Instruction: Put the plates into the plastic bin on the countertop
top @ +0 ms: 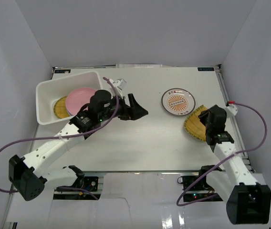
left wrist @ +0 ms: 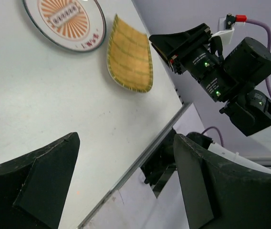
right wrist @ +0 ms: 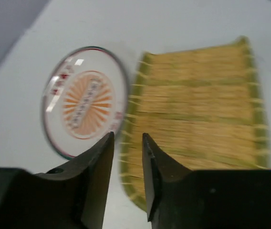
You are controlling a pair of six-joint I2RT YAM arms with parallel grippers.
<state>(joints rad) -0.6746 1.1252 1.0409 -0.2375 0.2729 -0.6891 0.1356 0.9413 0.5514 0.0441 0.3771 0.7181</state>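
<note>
- My right pincer (right wrist: 127, 136) shows only a narrow slit between its jaws, tips well above the yellow woven plate (right wrist: 197, 105). Its rim is not pinched; the tips merely hang over it.
- I judge the step in hand to be getting a firm hold on this plate. I want one jaw under the lip and one on top, and the woven rim looks thin and springy, so I should close gently and confirm the plate tilts with the wrist before lifting.
- Just beside it lies the orange-patterned plate (right wrist: 85, 105), flat on the counter (right wrist: 173, 24). The two edges look very close, so I should lift straight up rather than drag sideways.
- The plastic bin (top: 45, 102) sits well apart at the far left, with a pink plate (top: 80, 100) and a second woven plate (top: 59, 107) inside.
- My left pincer (left wrist: 126, 162) gapes wide with nothing in it, mid-counter between bin and plates. It sits on my likely carry path, so I should route around it or consider a hand-over.
</note>
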